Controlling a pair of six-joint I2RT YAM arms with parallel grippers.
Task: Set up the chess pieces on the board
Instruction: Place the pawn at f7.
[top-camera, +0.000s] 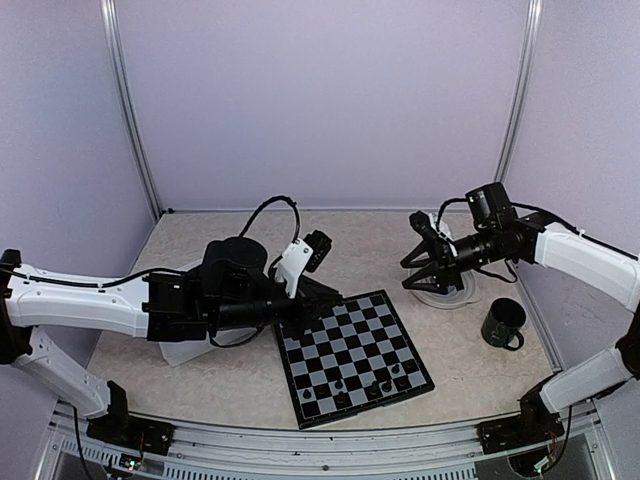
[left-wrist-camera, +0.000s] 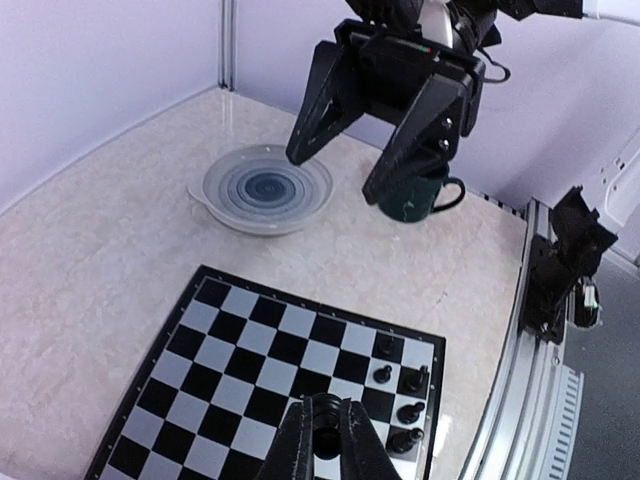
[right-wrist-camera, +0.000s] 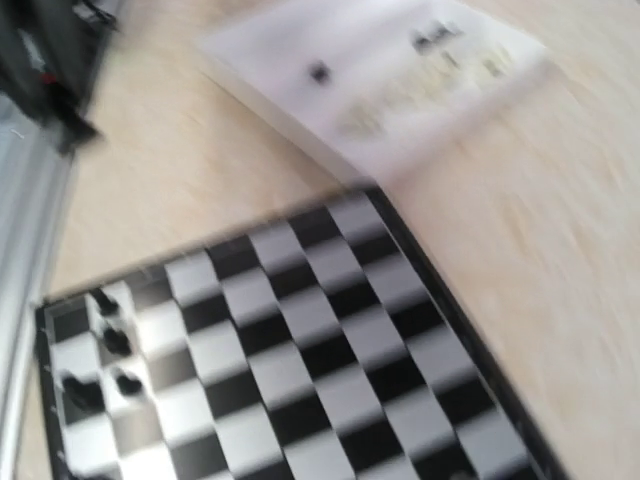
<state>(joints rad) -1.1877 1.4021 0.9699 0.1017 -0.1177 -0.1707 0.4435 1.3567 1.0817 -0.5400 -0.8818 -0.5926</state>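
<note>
**Board barely started — one edge partly filled**

We count about five black pieces (left-wrist-camera: 383, 375) standing spread along the near edge of the board (left-wrist-camera: 250, 350). The other squares are bare, and no white piece is placed. Left jaws are narrow, well above the board, seemingly pinching a small dark piece (left-wrist-camera: 325, 440) — hard to be sure. Right jaws are spread wide and empty, above the round plate (left-wrist-camera: 265, 185) near the mug (left-wrist-camera: 415, 195). More pieces lie blurred in the white tray (right-wrist-camera: 400, 90) on the counter (left-wrist-camera: 100, 250). We judge most of the setup remains.
</note>
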